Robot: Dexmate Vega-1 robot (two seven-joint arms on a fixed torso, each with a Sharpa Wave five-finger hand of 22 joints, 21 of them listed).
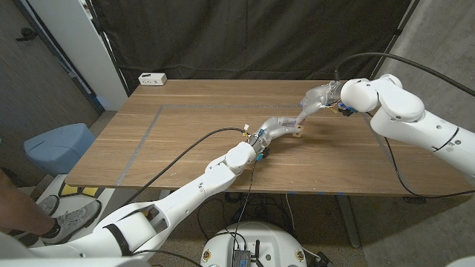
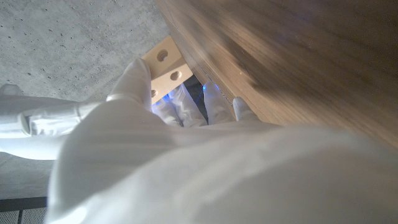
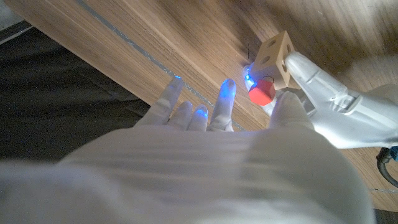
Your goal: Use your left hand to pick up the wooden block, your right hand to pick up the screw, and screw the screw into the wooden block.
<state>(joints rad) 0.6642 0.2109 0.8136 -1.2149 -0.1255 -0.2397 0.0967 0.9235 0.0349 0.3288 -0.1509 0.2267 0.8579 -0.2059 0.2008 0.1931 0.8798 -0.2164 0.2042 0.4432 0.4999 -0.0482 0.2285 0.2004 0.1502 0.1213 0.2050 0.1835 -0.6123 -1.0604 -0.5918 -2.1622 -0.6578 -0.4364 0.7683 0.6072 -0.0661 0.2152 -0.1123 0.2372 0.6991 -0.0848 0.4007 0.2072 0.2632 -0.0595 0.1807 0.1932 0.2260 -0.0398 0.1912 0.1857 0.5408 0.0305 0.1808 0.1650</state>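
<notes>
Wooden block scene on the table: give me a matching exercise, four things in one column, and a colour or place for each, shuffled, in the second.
Things:
1. wooden block
2. screw
3. power strip
4. left robot hand

Descriptions:
A. white, at the table's far left corner
B. red head
C. pale wood with round holes
D. holds the block near the table's middle

Pairs: 1-C, 2-B, 3-A, 4-D

Both arms are glossy white, built of rounded shell segments with bulbous joints; the pale left hand (image 1: 276,127) and the pale right hand (image 1: 318,97) wear a translucent whitish covering, and blue light glows at the fingertips (image 3: 227,87). A black cable (image 1: 194,145) runs along the left arm; another black cable (image 1: 415,62) loops over the right arm.
</notes>
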